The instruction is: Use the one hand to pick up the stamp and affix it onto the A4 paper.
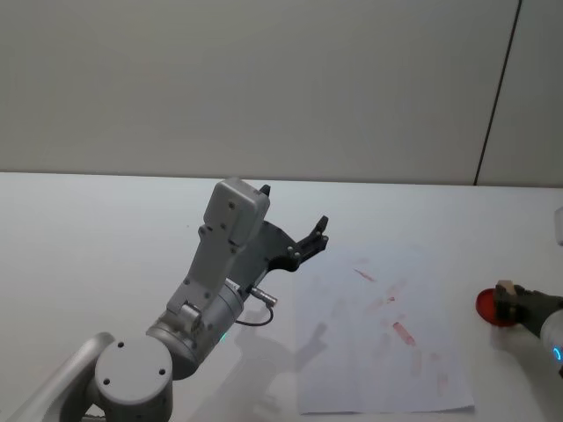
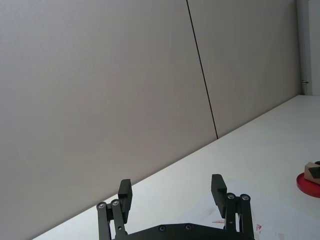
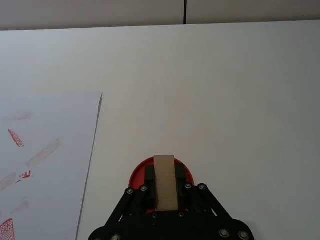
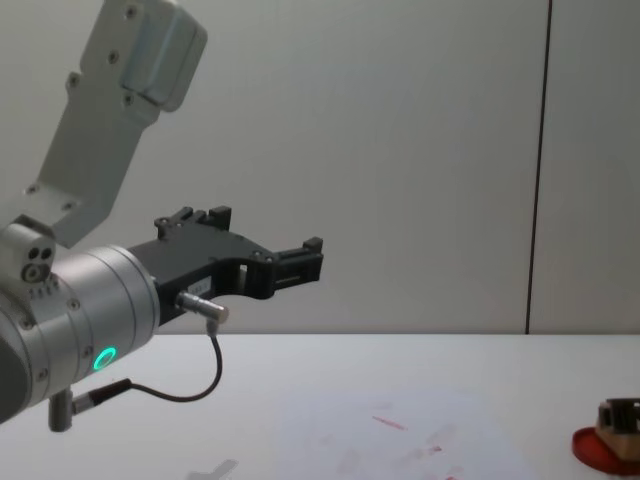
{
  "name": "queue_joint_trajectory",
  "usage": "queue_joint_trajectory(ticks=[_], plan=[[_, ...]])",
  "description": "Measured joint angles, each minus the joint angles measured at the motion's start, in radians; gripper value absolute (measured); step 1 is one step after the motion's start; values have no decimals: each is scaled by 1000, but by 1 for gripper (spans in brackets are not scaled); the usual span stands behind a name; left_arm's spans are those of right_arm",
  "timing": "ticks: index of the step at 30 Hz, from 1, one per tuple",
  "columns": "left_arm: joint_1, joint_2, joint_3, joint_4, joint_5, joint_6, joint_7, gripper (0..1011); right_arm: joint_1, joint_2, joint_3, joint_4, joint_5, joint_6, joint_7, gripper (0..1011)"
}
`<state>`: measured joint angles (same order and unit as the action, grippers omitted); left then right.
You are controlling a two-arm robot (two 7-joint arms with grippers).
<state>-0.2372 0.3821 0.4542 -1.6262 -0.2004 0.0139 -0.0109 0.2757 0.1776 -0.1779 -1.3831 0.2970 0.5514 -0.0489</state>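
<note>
One stamp clamped in right hand over one red ink pad; one A4 paper on tabletop — left hand raised, spread wide.

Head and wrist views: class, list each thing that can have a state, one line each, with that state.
Right hand: shut on the stamp, over the ink pad.
Left hand: open, raised off the table.
Stamp: gripped by the right hand.
Ink pad: uncovered.
A4 paper: flat on the table, carrying red marks.

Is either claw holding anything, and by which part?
The right gripper clamps the stamp by its opposite sides, over the red ink pad. The left gripper is empty.
</note>
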Motion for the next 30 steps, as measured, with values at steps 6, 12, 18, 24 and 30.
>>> queue_joint_trajectory(ticks=[6,12,18,24,30], plan=[[0,0,0,0,0,0,0,1002,-4,2,1,-6,-4,1,3,216],[0,0,0,0,0,0,0,1002,-6,6,3,-16,-23,-17,21,216],[0,0,0,0,0,0,0,1002,-1,12,3,-28,-52,-45,52,216],[0,0,0,0,0,0,0,1002,12,19,3,-40,-85,-71,103,214],[0,0,0,0,0,0,0,1002,38,25,0,-53,-115,-79,188,216]])
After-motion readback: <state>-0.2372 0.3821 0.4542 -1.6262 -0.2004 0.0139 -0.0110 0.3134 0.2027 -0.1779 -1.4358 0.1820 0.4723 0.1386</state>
